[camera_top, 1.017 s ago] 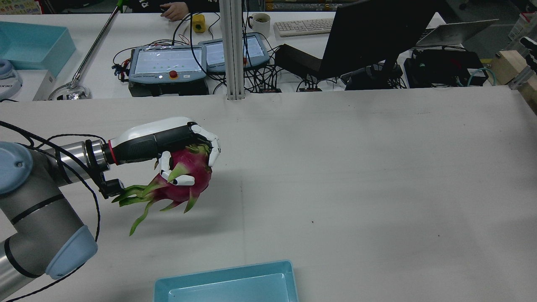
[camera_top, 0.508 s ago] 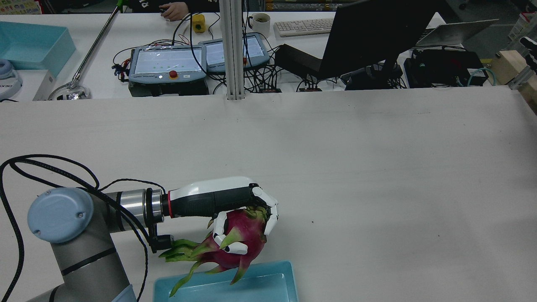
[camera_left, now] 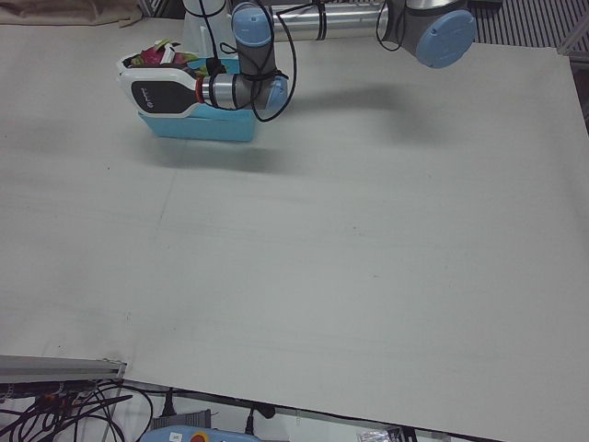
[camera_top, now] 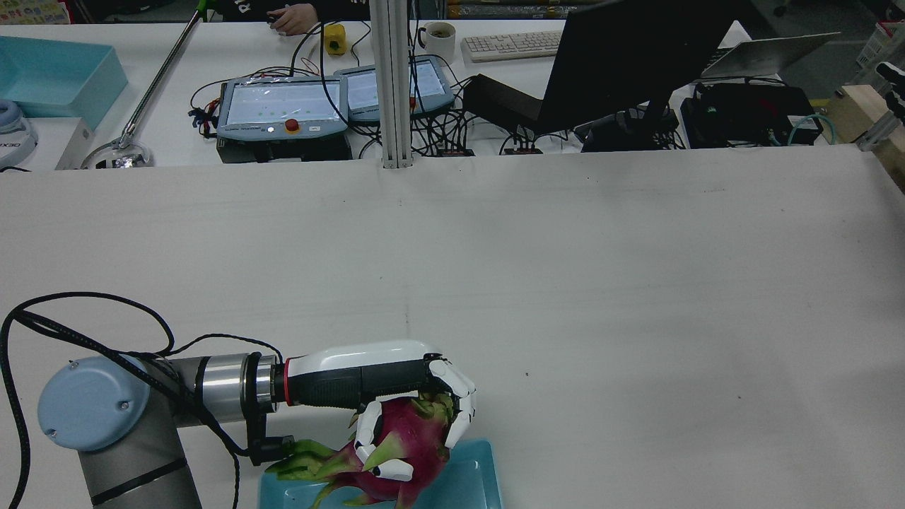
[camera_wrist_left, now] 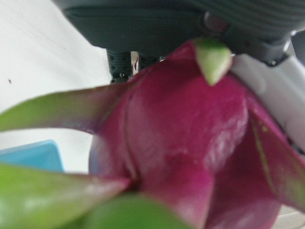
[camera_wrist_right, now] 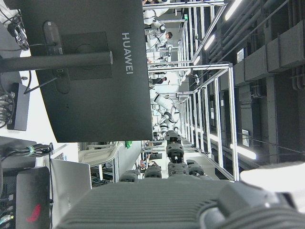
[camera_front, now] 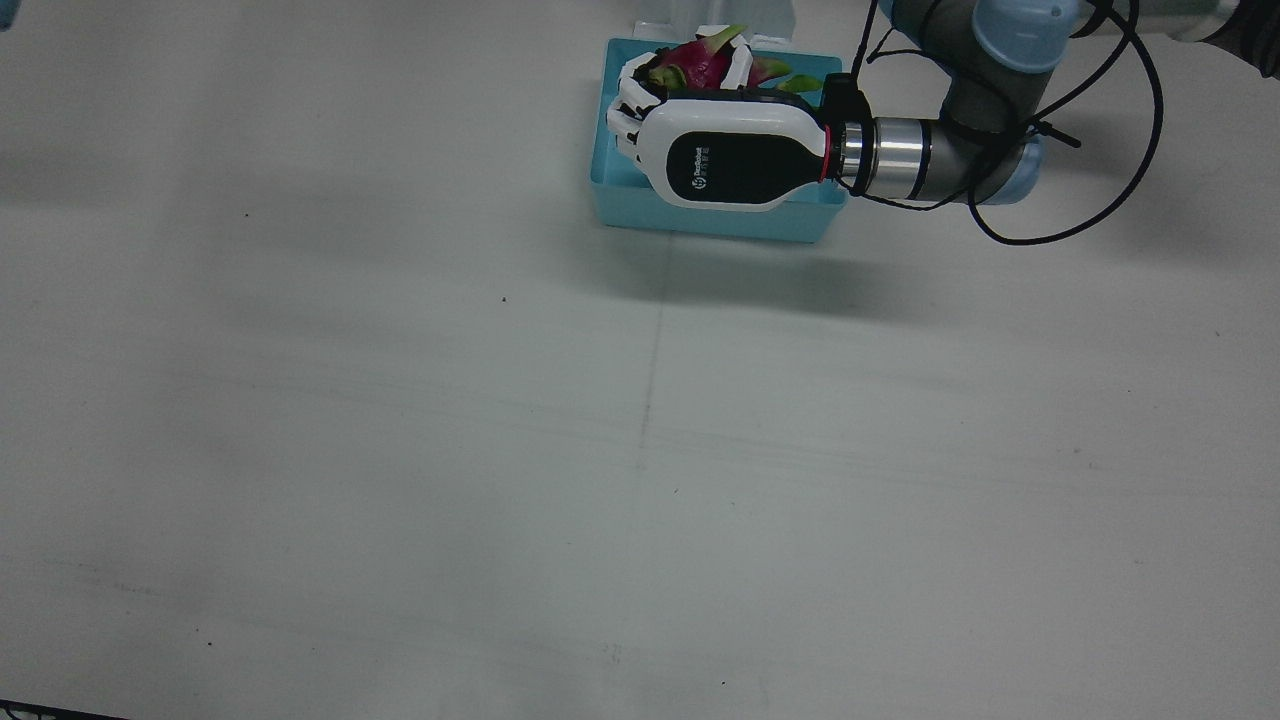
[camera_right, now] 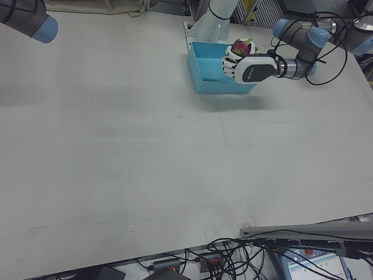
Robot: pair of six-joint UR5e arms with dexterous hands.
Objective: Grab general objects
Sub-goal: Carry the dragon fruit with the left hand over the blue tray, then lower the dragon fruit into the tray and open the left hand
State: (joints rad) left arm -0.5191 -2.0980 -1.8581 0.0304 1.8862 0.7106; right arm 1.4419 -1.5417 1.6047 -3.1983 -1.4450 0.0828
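At the twelve o'clock edge of the front view, the left hand (camera_front: pixel 720 150) hangs over the blue tray (camera_front: pixel 700 212), fingers wrapped around the dragon fruit (camera_front: pixel 700 62), which peeks out beyond the palm. Down at six o'clock in the rear view, the fruit hangs above the tray's near end, green scales trailing toward the wrist (it does not look seated yet). Toward eleven o'clock in the left-front view, the same hand covers the tray, and the tabletop (camera_left: pixel 350 239) around it is bare. Close up in the left hand view, magenta skin fills the frame. The right hand's own view shows a monitor and the lab beyond its dark casing; that hand is open and idle. The carry looks nearly done; next comes lowering into the tray, then spreading the fingers.
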